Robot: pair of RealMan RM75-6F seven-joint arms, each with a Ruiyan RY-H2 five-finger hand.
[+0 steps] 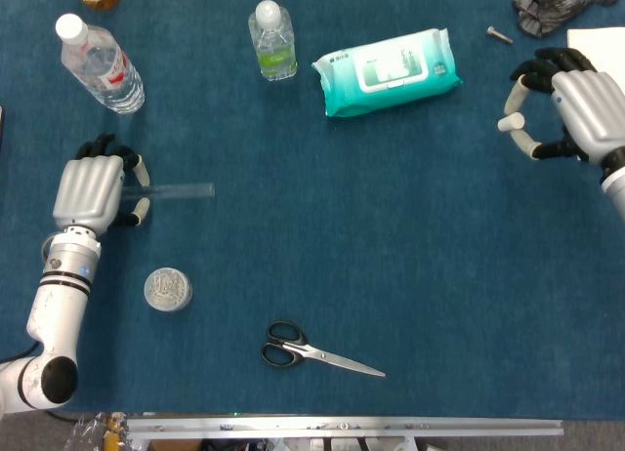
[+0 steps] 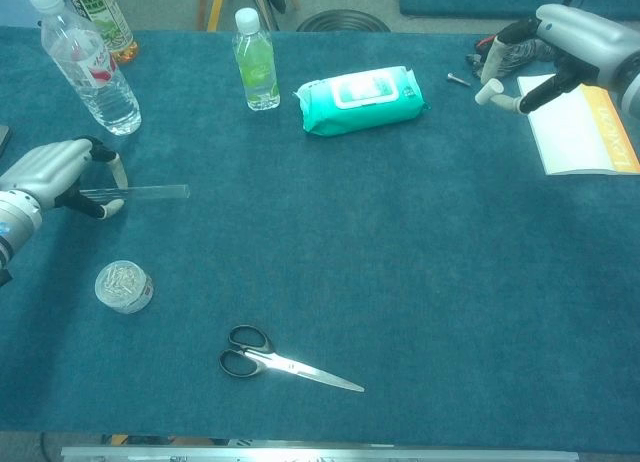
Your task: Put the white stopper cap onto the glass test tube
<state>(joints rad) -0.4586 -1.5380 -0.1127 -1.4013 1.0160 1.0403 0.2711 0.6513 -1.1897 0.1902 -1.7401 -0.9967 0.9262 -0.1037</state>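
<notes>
The left robot hand (image 1: 90, 190) holds the glass test tube (image 1: 176, 190) level at the worktop's (image 1: 391, 236) left; the right robot hand (image 1: 576, 114) pinches the white stopper cap (image 1: 507, 124) far right

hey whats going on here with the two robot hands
The left hand holds a glass test tube by one end, its free end pointing toward the table's middle. Far across the blue table, the right hand pinches a small white stopper cap. The two are wide apart, so the cap is not yet on the tube. Scissors, bottles and a wipes pack lie untouched.
</notes>
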